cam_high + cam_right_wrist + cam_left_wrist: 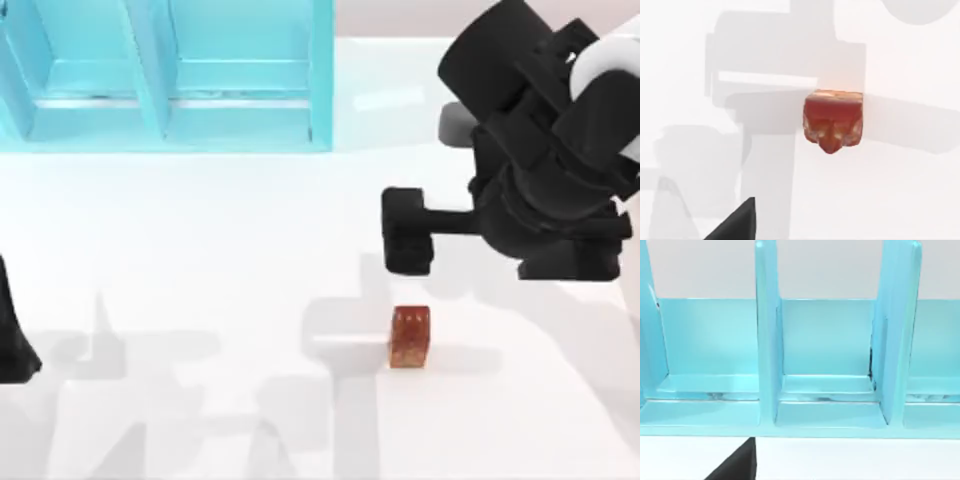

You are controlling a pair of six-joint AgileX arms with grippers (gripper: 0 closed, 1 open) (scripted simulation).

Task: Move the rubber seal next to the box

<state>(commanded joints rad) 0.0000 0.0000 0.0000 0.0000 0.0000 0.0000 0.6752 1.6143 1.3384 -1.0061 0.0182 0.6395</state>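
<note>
One rubber seal [410,337] alone on open table [200,300], box [170,70] well apart.

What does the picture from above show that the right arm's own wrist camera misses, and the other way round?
From above you see the light blue box with its dividers at the table's far left side, the right gripper hovering above the table just beyond the rubber seal, and the left arm parked at the left edge. The right wrist view instead gives a close look at the seal's lumpy, tapering side and pale patches. Both show the seal lying alone on the white table, among grey shadows.
</note>
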